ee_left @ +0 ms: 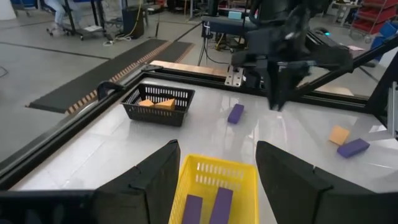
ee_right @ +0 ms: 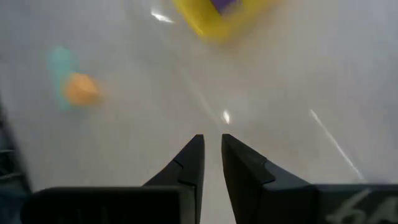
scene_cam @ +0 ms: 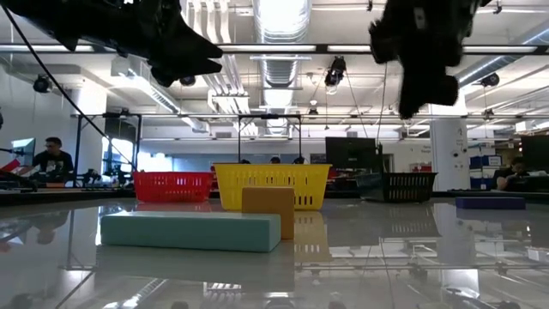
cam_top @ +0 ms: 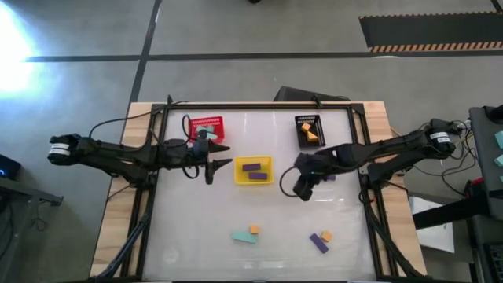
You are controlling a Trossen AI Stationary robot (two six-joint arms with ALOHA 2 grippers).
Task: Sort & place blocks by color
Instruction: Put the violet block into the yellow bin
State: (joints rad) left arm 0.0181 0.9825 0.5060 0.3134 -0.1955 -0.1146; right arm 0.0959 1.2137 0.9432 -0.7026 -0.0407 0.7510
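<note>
No readable writing or labels are seen; nearest the front edge of the glossy white counter [cam_top: 196, 236], a teal bar [cam_top: 243, 237] is laid flat with an orange block [cam_top: 255, 229] touching its far side; to the right, a purple block [cam_top: 317, 242] is laid just beside a small orange cube [cam_top: 326, 235]; mid-counter, the yellow mesh basket [cam_top: 254, 170] is seen holding two purple bars [cam_top: 252, 167]; the right gripper [cam_top: 302, 187] is held above the counter just right of that basket, arm reached in from the right and bent down, fingers [ee_right: 186, 163] nearly pressed together with a thin gap, nothing pinched; a purple block [ee_left: 235, 113] is seen on the counter beneath that arm; the left gripper [cam_top: 212, 161] is hovered between the red and yellow baskets, arm stretched in level from the left, fingers [ee_left: 155, 177] about half open, empty; farther back, the red mesh basket [cam_top: 207, 128] is seen with teal blocks [cam_top: 206, 129] inside; the black mesh basket [cam_top: 309, 130] holds orange blocks [cam_top: 311, 134].
</note>
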